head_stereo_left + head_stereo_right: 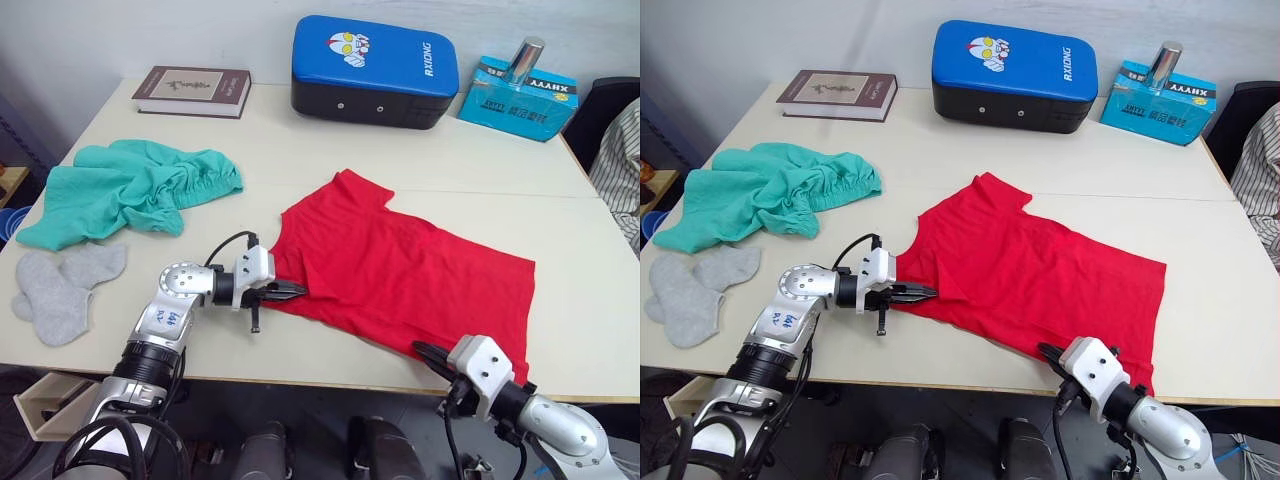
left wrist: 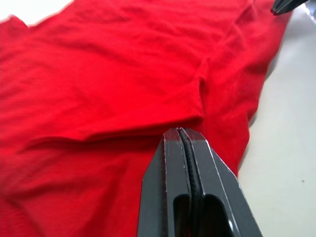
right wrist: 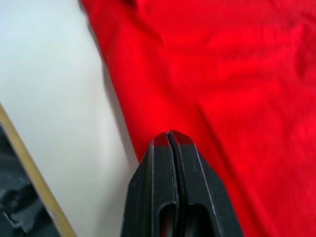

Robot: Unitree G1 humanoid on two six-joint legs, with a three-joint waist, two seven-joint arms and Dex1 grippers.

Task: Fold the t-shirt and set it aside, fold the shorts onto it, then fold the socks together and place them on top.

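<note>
— So, starting at the left, what lies on the table (image 1: 300, 150)?

— Grey socks (image 1: 62, 285) at the near left edge, with the crumpled teal shorts (image 1: 125, 190) just behind them. A book (image 1: 193, 90) sits at the far left corner.

— And the left gripper (image 1: 298, 290)?

— Its fingers are pressed together at the red t-shirt (image 1: 400, 265)'s left edge, near a fold; I cannot tell if cloth is pinched.

— The shirt itself?

— Spread across the table's middle, sleeve pointing away.

— Further right?

— A blue pad (image 1: 375, 65) and blue box (image 1: 520, 95) at the back. The right gripper (image 1: 425, 352), fingers closed, rests at the shirt's near right hem.
</note>
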